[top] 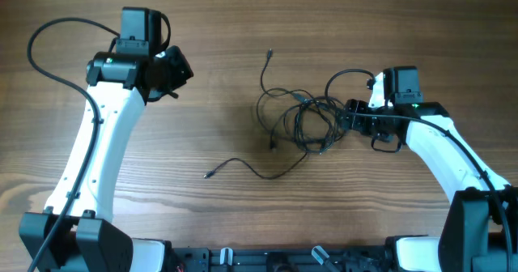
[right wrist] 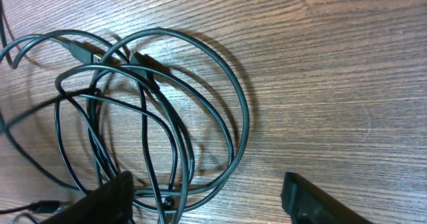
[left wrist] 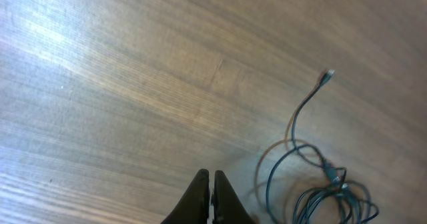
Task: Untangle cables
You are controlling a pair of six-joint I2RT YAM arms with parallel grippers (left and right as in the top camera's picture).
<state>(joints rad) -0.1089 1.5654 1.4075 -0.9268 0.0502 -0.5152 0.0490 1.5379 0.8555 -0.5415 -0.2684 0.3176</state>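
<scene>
Surface: wood-grain table (top: 235, 231), matte, with faint glare in the left wrist view.
Cables: the cables (top: 301, 118) lie right of centre in a loose knot of overlapping loops, flat on the wood.
Free ends: the upper plug end (top: 269, 53) runs out on the far side of the knot. The lower plug end (top: 208, 176) trails toward the left arm's side on one long strand. Both lie clear of the knot.
Left gripper: the left gripper (left wrist: 211, 179) is clenched with nothing between its fingers, over bare wood and well apart from the knot.
Right gripper: the right gripper (right wrist: 207, 184) is released, fingers spread wide, at the knot's right edge. Its left finger (right wrist: 100, 201) sits over the bottom of the outer loops, but contact cannot be told. Nothing is gripped.
Step in hand (judgement): choosing a strand at the right edge to draw out of the pile.
How to do it well: take one strand only, the outermost big loop (right wrist: 243, 117), not the bunch crossing near the finger. Close low so the thin wire cannot slip out. Pull slowly rightward and watch whether the rest drags along. If it does, bring the left gripper in to pin the knot.
Risk: catching several wires at once would tighten the tangle.
Progress (judgement): early. Two ends are free, but the core is crossed.
</scene>
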